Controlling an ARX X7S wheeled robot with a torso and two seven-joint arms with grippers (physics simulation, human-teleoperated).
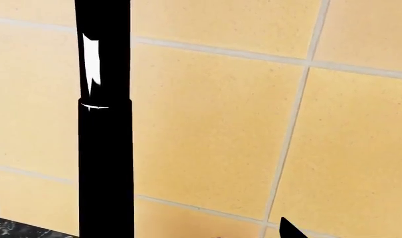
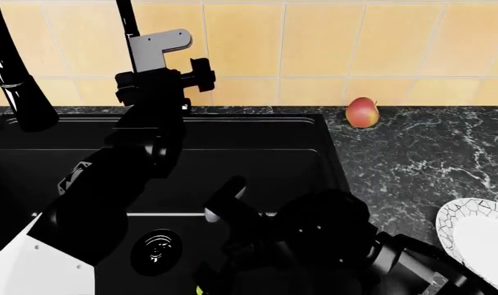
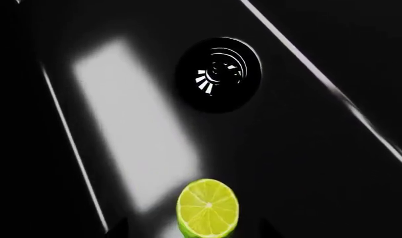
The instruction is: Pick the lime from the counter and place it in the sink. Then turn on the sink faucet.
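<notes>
The lime (image 3: pixel 208 207) lies cut face up on the floor of the black sink (image 2: pixel 257 157), near the round drain (image 3: pixel 219 74). My right gripper (image 3: pixel 197 234) hangs low over it, open, with a dark finger on either side and a gap to the fruit. In the head view only a sliver of lime (image 2: pixel 198 289) shows under my right arm. My left gripper (image 2: pixel 163 83) is raised at the back wall beside the sink faucet (image 1: pixel 105 148), whose black tube stands close by. One fingertip (image 1: pixel 288 231) shows, set wide. The faucet's base (image 2: pixel 27 104) stands at the sink's back left.
A red-and-yellow apple-like fruit (image 2: pixel 362 112) rests on the dark marble counter (image 2: pixel 413 166) against the yellow tiled wall (image 2: pixel 315 49). A white plate (image 2: pixel 479 239) sits at the counter's near right edge.
</notes>
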